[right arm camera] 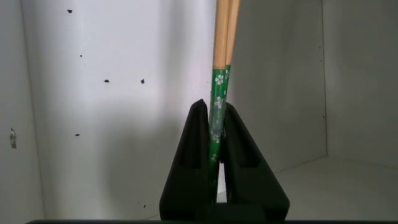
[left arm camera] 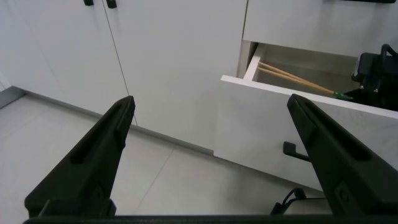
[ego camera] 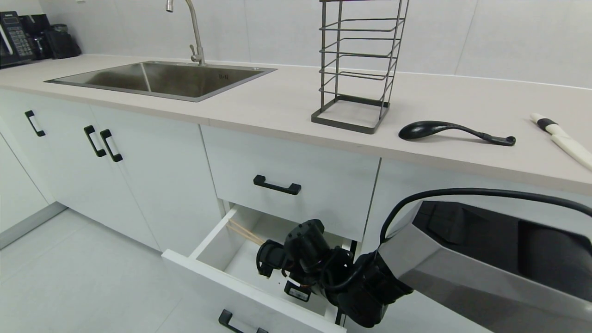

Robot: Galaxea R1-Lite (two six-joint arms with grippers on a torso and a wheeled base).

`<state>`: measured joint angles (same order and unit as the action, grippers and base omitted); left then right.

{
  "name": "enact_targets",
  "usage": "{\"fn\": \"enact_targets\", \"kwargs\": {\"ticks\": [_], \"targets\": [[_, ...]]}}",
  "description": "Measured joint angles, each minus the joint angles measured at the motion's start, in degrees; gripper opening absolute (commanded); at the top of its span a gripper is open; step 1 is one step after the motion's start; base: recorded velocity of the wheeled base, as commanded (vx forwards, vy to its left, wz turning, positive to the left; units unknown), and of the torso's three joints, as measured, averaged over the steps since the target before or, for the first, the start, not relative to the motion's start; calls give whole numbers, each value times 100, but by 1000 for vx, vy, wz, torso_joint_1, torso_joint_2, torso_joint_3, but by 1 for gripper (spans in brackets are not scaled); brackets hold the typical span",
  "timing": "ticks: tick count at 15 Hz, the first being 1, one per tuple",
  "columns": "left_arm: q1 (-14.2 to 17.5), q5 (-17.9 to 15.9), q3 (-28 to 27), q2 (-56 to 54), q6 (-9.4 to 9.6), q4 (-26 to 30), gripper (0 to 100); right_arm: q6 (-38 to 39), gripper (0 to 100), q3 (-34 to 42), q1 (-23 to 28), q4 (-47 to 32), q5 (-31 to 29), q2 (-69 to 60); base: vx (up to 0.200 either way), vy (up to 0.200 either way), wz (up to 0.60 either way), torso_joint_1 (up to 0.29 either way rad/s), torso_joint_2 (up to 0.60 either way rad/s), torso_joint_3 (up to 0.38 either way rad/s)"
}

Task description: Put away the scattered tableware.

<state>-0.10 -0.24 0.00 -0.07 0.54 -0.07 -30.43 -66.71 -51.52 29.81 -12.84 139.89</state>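
Below the counter, we pinch the chopsticks in our right gripper inside the open drawer, placed for laying them down; our left gripper hangs spread wide, unneeded.

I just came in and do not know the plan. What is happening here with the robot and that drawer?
The right gripper is down inside the open lower drawer, its fingers shut on a pair of chopsticks. The left gripper hangs open in front of the cabinets, holding nothing. On the countertop, a black ladle and a knife lie near a wire rack, not yet put away.
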Motion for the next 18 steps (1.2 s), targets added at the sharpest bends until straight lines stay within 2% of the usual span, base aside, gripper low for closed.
{"fn": "enact_targets", "kwargs": {"ticks": [4, 18], "targets": [[0, -2, 0, 0, 0, 0, 100, 13, 100, 150, -22, -28, 0, -15, 0, 0, 0, 0, 0, 0], [0, -2, 0, 0, 0, 2, 100, 141, 100, 1462, -358, 251, 11, -1270, 0, 0, 0, 0, 0, 0]]}}
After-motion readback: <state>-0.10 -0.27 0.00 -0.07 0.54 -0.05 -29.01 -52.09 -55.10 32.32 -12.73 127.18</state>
